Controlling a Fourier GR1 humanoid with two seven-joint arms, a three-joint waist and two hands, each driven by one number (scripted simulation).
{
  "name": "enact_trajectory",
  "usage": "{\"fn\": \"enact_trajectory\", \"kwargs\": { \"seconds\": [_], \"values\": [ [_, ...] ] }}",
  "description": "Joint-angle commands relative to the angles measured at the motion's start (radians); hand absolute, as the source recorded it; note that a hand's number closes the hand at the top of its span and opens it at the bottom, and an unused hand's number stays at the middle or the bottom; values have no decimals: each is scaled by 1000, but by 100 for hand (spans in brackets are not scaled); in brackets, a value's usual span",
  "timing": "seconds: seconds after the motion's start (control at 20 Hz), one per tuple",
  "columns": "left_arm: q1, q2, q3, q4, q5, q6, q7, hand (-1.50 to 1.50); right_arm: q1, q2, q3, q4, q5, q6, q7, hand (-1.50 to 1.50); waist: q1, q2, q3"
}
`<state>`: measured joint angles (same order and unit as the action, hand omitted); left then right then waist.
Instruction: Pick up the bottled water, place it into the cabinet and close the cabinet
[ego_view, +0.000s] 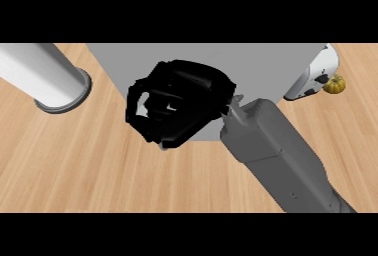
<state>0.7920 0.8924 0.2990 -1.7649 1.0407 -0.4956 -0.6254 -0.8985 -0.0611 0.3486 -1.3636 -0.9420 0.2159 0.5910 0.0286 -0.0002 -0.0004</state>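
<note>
The right hand (181, 105) fills the middle of the frame, a black mass at the end of a grey forearm (280, 160) that comes in from the lower right edge and slants up toward the centre. Its fingers are curled inward into a tight bunch, and a small pale patch shows through a gap among them — too little to say what it is. Whether the hand has hold of anything cannot be told from this view; the curled fingers would hide a held thing.

The hand lies in front of the grey cabinet (207, 60), whose flat pale face spans the upper middle of the frame from just right of the cylinder to near the upper right corner. The lower edge of that grey face runs behind the hand and wrist.

The bottled water cannot be made out anywhere as a bottle.

At the upper left a white cylinder (44, 75) with a grey rim at its lower end stands on the wooden bench (88, 170). At the upper right, just beside the cabinet's edge, a white rounded object (317, 75) with dark marks shows, and touching its right side is a small orange-yellow pumpkin-like thing (334, 84).

The left hand does not show.
</note>
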Motion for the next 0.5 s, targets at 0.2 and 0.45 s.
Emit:
{"fn": "enact_trajectory", "kwargs": {
  "seconds": [0.2,0.45],
  "values": [
    [13,-74,38,-23,-37,-53,21,-150,8,-41,-91,154,135,142,-183,150,-4,3,1],
    [-10,-76,41,-23,-26,-68,65,-150,-94,-38,-143,231,212,121,-250,150,-1,5,0]
  ]
}}
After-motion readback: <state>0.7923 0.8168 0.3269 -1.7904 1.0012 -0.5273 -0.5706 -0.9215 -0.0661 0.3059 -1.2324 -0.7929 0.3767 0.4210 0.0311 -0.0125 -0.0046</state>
